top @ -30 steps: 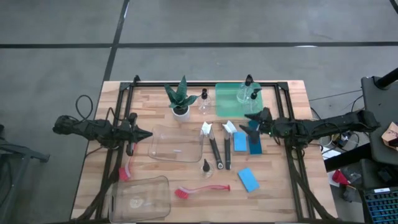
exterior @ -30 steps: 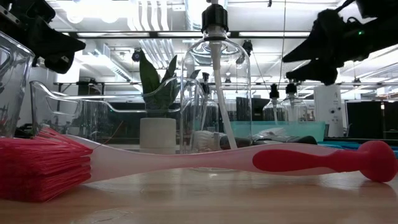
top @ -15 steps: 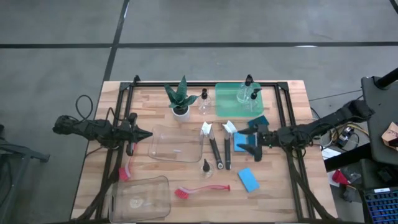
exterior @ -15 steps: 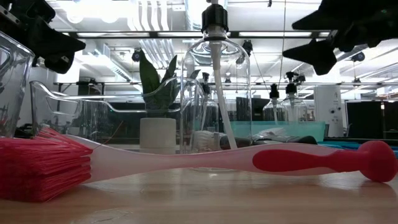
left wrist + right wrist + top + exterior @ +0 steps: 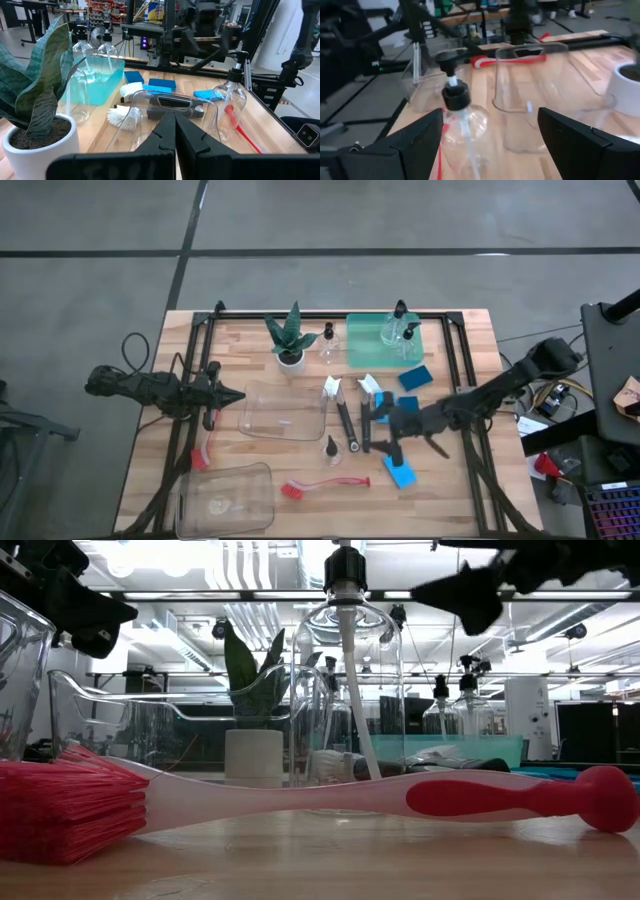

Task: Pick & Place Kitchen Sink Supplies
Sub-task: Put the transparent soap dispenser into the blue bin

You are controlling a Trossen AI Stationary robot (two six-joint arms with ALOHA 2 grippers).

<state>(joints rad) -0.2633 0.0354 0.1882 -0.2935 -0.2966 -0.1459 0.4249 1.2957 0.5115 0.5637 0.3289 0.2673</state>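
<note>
right tool (image 5: 384, 432) is over the bench (image 5: 150, 465) centre-right, above the gap between the two black brushes (image 5: 350, 420) and the near sponge (image 5: 401, 471); in its wrist view the fingers (image 5: 417, 142) stand wide apart with nothing between them, and a bottle (image 5: 457, 117) shows ahead of them. left tool (image 5: 232, 394) is at the left side, just beside the upper bin (image 5: 282, 411); its fingers (image 5: 167, 132) are pressed together, holding nothing. sponges: one (image 5: 413, 378) lies right of the white brush heads, just below the green tray (image 5: 365, 345); another (image 5: 384, 408) shows partly under the right arm; the near one lies toward the front edge. bottles: two (image 5: 398, 328) stand in the tray, one (image 5: 327, 345) between the plant (image 5: 290, 338) and the tray, one (image 5: 331, 450) in front of the upper bin. a red brush (image 5: 325, 484) lies near the front edge, right of the lower bin (image 5: 225, 498); another red brush (image 5: 203, 452) lies at the left, beside the frame rail. in the low view the front red brush (image 5: 300, 802) fills the foreground with a bottle (image 5: 345, 690) directly behind it.
</note>
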